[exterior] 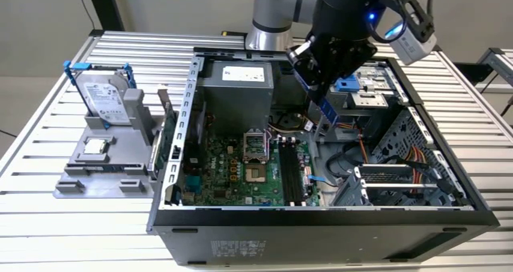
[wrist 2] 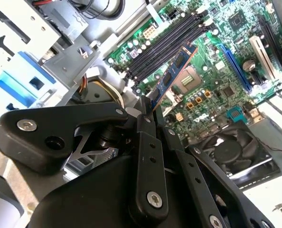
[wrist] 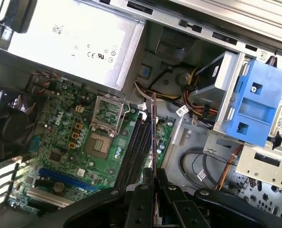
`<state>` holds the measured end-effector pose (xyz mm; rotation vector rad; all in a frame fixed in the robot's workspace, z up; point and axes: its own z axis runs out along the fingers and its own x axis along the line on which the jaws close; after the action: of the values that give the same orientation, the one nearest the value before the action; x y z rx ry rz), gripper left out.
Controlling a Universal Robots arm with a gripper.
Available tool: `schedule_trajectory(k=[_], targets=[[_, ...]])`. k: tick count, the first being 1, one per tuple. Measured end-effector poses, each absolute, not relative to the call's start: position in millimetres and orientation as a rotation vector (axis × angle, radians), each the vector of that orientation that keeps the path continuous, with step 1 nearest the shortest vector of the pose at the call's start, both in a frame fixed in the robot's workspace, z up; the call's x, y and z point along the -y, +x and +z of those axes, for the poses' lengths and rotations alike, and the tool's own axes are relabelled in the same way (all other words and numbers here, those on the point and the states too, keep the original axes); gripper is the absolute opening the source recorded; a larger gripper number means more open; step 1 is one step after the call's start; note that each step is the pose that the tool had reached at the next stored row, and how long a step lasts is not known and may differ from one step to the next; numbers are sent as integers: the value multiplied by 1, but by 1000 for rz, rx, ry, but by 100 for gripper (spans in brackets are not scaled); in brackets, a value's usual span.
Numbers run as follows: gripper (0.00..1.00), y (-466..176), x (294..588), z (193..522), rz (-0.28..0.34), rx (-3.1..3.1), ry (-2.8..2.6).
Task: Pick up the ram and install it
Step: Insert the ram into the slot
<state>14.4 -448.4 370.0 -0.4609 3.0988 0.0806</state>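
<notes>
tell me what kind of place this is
Probably a robotics lab bench for computer assembly trials: an open desktop case sits on a slatted metal table, a grey fixture beside it holds a hard drive, and the arm's gripper holds the ram over the motherboard.

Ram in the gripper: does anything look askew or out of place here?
Yes. The gripper is shut on the middle of the ram, and the stick hangs steeply slanted above the memory slots rather than lying along them. Nothing looks damaged or spilled.
</notes>
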Motion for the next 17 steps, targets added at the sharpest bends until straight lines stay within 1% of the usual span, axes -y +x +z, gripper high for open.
schedule_trajectory(k=[17], targets=[[0,14,449,370,80,-3116,-293]])
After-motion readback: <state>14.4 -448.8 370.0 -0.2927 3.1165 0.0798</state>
